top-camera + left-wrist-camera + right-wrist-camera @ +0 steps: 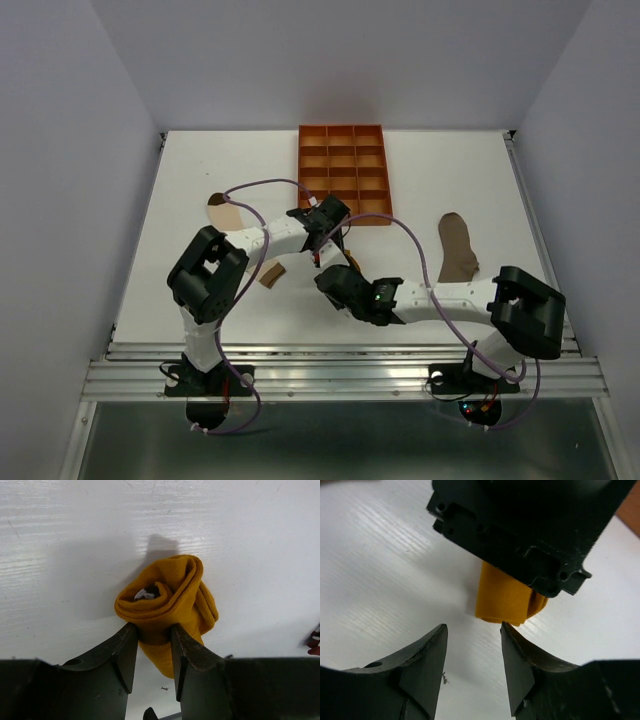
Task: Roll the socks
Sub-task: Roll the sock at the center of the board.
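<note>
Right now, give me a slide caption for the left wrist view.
The left gripper pinches the rolled mustard-yellow sock on the white table.

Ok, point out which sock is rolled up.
The mustard-yellow sock, coiled and pinched in the left jaws; the taupe sock and cream sock lie flat.

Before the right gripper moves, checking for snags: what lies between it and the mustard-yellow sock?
Only bare white table, in the right wrist view; the open right gripper sits just short of the mustard-yellow sock.
</note>
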